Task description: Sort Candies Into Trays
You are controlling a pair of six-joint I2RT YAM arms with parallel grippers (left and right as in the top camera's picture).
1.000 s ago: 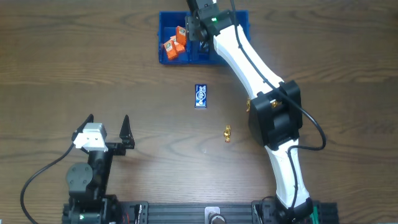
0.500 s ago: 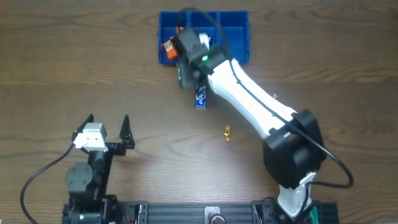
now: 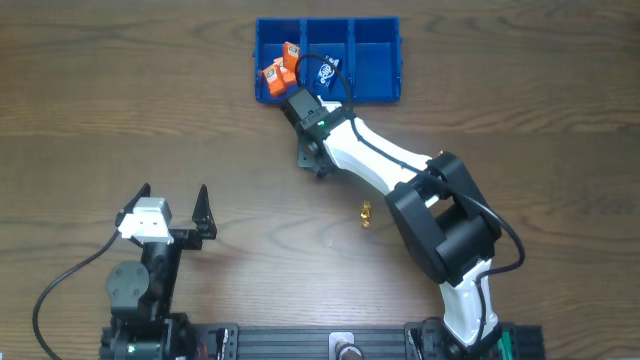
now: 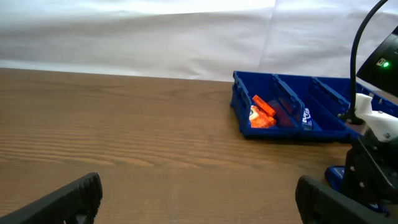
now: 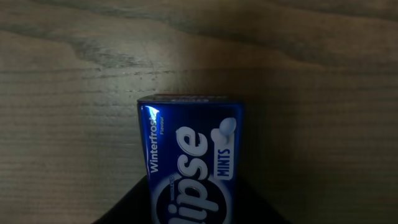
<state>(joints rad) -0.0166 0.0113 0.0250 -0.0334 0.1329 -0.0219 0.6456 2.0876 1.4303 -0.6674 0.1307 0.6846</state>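
Observation:
A blue mint box (image 5: pixel 189 155) lies flat on the wooden table, very close under my right wrist camera. My right gripper (image 3: pixel 312 160) is down at it, just in front of the blue three-compartment tray (image 3: pixel 392 90), closing with a finger on either side of the box. In the top view the gripper covers the box. Orange candies (image 3: pixel 281 70) fill the tray's left compartment, and a blue mint pack (image 3: pixel 325 70) lies in the middle one. A small gold candy (image 3: pixel 366 214) rests on the table mid-way. My left gripper (image 3: pixel 172 208) stands open near its base, holding nothing.
The left wrist view looks across bare wood to the tray (image 4: pixel 298 127), the orange candies (image 4: pixel 261 112) and the right arm's gripper (image 4: pixel 373 168) with a blue box corner (image 4: pixel 334 177) beside it. The tray's right compartment (image 3: pixel 378 55) holds nothing.
My right arm has swung from over the tray back and down to the blue mint box on the table. A blue pack now shows in the middle compartment. The left arm stayed still.

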